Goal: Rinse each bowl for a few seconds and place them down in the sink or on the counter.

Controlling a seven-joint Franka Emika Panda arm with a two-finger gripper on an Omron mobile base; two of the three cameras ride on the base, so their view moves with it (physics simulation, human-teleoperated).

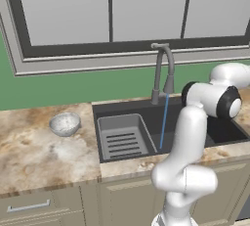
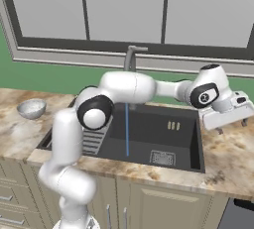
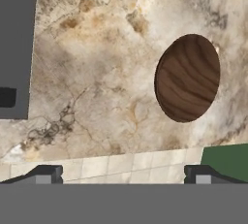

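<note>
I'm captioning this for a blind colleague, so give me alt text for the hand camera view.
Looking down from the open gripper, a dark reddish-brown bowl with a wood-grain look sits on the marbled beige counter, ahead of the fingertips and off toward one side. A corner of the dark sink shows at the opposite edge.

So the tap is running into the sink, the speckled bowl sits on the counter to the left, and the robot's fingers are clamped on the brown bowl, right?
Not quite. The fingers are spread open, holding nothing; the hand view shows the brown bowl lying apart from them on the counter. The rest holds: water runs into the sink, and the speckled bowl sits left.
</note>
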